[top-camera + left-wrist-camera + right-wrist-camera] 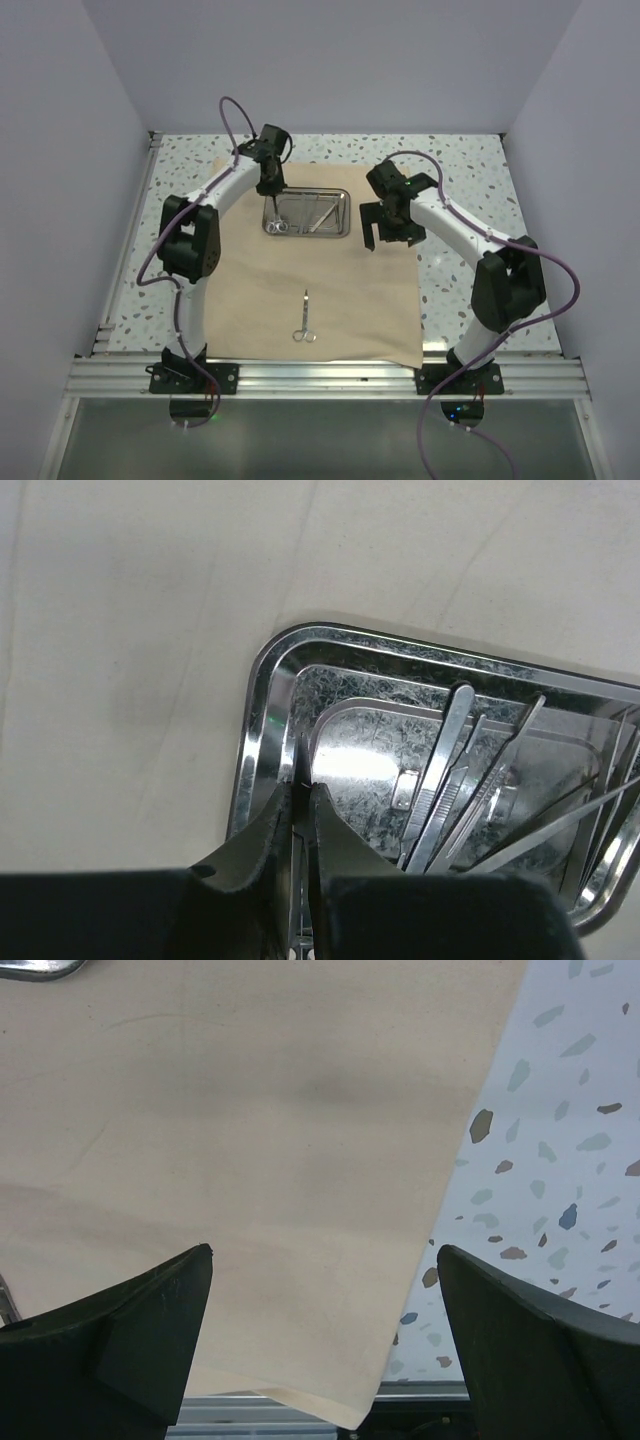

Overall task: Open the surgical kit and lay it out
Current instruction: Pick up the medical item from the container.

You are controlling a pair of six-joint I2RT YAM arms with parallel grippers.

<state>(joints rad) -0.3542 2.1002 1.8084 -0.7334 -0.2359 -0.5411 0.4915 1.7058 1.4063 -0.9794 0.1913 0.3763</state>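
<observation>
Overhead view; wrist views close above cloth (250, 1160)

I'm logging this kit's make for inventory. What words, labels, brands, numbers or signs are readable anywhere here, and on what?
None: no text can be read in any view.
steel tray: bare metal, no stamp visible.
tweezers: no readable marking.
ring-handled instrument held by the left gripper: too small to tell.
cloth wrap: plain, no label.
</observation>
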